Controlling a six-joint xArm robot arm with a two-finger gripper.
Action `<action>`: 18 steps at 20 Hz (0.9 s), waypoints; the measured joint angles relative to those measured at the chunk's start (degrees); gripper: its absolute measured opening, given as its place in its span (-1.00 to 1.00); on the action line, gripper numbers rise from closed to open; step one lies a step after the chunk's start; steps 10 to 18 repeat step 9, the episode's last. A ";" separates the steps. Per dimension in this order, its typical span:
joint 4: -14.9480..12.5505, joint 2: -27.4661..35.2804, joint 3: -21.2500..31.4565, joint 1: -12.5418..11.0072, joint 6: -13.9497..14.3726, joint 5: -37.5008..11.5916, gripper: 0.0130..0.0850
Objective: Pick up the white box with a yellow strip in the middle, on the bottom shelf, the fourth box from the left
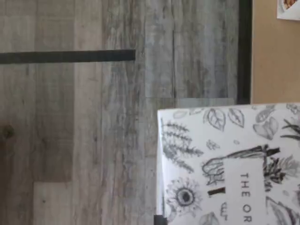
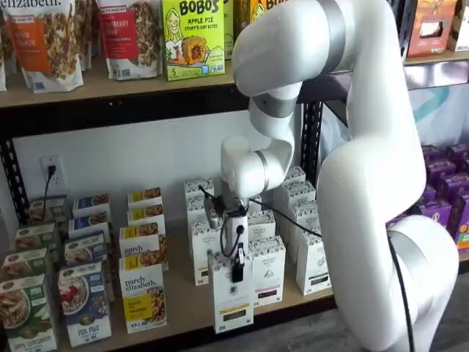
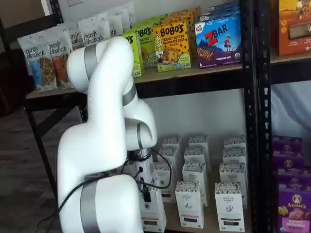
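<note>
While my wrist camera looks down, the white box shows its leaf-drawn printed card over grey plank flooring, with tan shelf board beyond.

Low and centre in a shelf view, my gripper has its black fingers closed on the top of that box, at the front edge of the bottom shelf.

At the lower middle of a shelf view, the box sits partly behind my arm. I judge it light, stiff, crushable; the top sides are the place to pinch.
</note>
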 joint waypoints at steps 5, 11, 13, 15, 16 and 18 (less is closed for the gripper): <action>0.01 -4.65 3.70 -0.08 -0.05 0.76 0.00; 0.28 -7.91 6.71 0.15 -0.09 -0.32 0.00; 0.28 -7.91 6.71 0.15 -0.09 -0.32 0.00; 0.28 -7.91 6.71 0.15 -0.09 -0.32 0.00; 0.28 -7.91 6.71 0.15 -0.09 -0.32 0.00; 0.28 -7.91 6.71 0.15 -0.09 -0.32 0.00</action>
